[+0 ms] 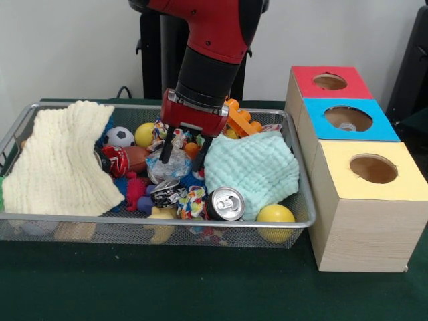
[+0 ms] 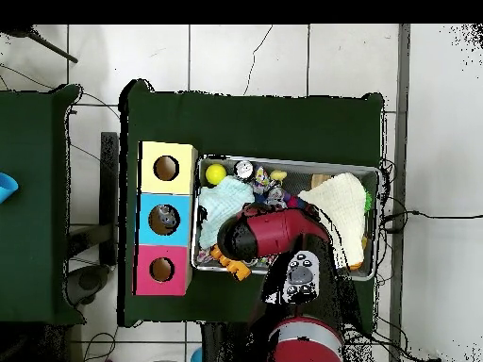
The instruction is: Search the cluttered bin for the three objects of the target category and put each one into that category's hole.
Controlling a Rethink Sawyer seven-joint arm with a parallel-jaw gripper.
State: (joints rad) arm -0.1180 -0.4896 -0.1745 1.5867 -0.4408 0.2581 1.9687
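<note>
My gripper [image 1: 182, 158] hangs low in the wire bin [image 1: 154, 221], open, its two dark fingers [image 1: 164, 153] straddling a crumpled clear plastic bottle. A red can [image 1: 117, 160] lies to its left, against the cream cloth. A crushed dark can [image 1: 164, 194] and an upright-ended silver can [image 1: 225, 204] lie nearer the bin's front rim. Beside the bin stand the three hole boxes: red [image 1: 330, 81], blue [image 1: 348, 118] and yellow [image 1: 373, 168]. In the overhead view the arm [image 2: 274, 234] hides the gripper and the middle of the bin [image 2: 283, 162].
A cream cloth [image 1: 63, 160] covers the bin's left part and a mint cloth [image 1: 254, 167] the right. Around them lie a soccer ball [image 1: 120, 136], yellow balls [image 1: 275, 217], an orange toy [image 1: 241, 120] and small bright toys. Something pale shows inside the blue box's hole.
</note>
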